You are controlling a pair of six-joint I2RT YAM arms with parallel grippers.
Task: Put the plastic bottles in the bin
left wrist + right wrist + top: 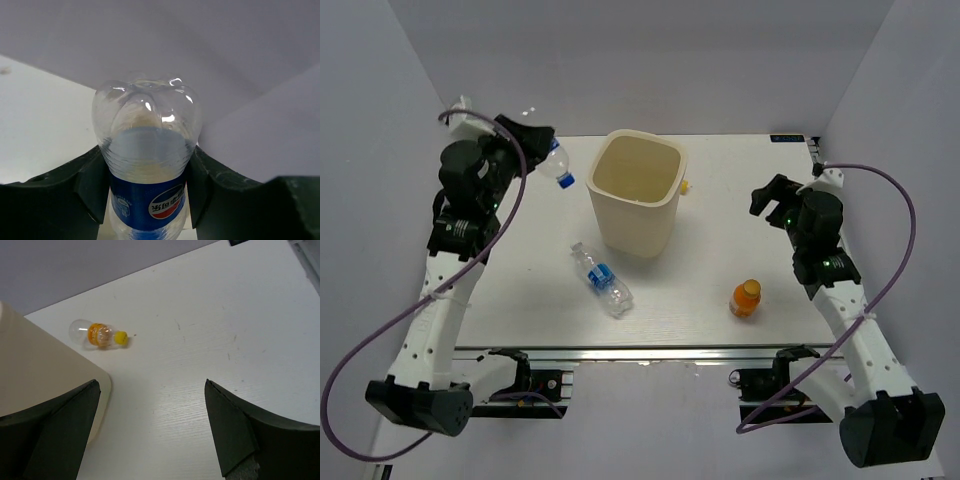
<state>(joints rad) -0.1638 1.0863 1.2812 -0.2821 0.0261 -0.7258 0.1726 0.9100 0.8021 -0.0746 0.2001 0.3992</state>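
My left gripper (542, 143) is shut on a clear bottle with a blue label and cap (558, 166), held in the air left of the cream bin (636, 190). In the left wrist view the bottle (147, 165) sits base-up between the black fingers (92, 187). A second blue-labelled bottle (601, 279) lies on the table in front of the bin. A short orange bottle (746, 298) stands at the front right. A small clear bottle with orange label and yellow cap (98, 333) lies behind the bin (35, 370). My right gripper (769, 198) is open and empty, right of the bin.
The white table (740, 230) is enclosed by grey walls at the back and both sides. A dark tag (787, 138) sits at the back right edge. Purple cables (900, 240) loop beside each arm.
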